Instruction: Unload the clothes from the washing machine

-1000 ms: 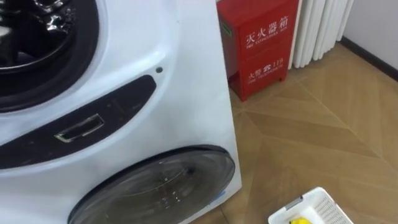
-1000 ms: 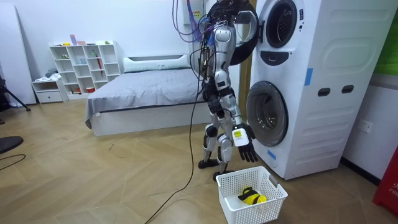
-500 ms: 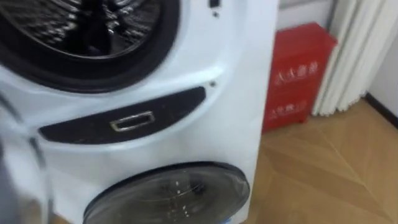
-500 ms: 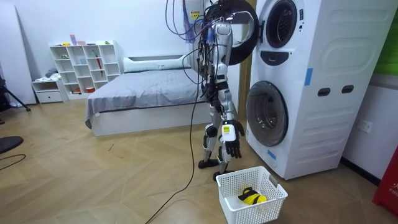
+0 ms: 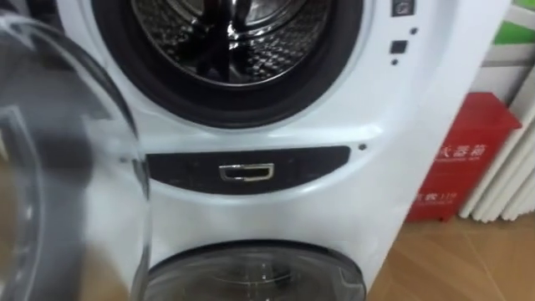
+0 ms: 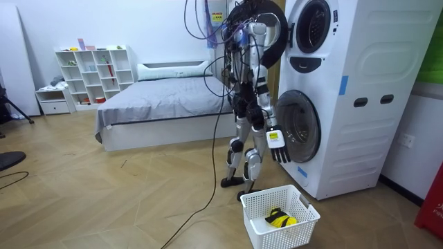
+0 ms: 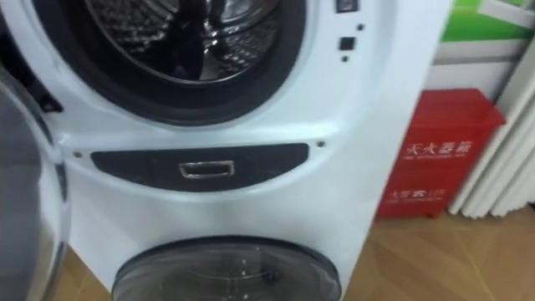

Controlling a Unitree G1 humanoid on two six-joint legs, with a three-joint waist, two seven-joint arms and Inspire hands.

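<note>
I stand facing the stacked washing machines [image 6: 346, 97]. The upper machine's round opening [image 5: 234, 42] is straight ahead, with its bare perforated metal drum [image 7: 180, 33] and dark reflections inside; I cannot tell whether any cloth lies in it. Its glass door [image 5: 58, 167] is swung open to my left. My right hand [image 6: 279, 149] hangs open in front of the lower machine's shut door [image 6: 291, 128], holding nothing. On the floor near my feet, a white basket [image 6: 299, 220] holds a yellow and black piece of clothing [image 6: 280, 219].
A dark panel with a metal handle [image 5: 246, 172] sits between the two doors. A red cabinet [image 5: 464, 167] and a white radiator [image 5: 510, 184] stand right of the machines. A bed [image 6: 159, 104] and white shelves [image 6: 93, 72] lie behind me.
My view swung up and left from the basket and floor to the upper drum. In the room view I turned from the basket to the machines, and my right hand moved sideways from above the basket.
</note>
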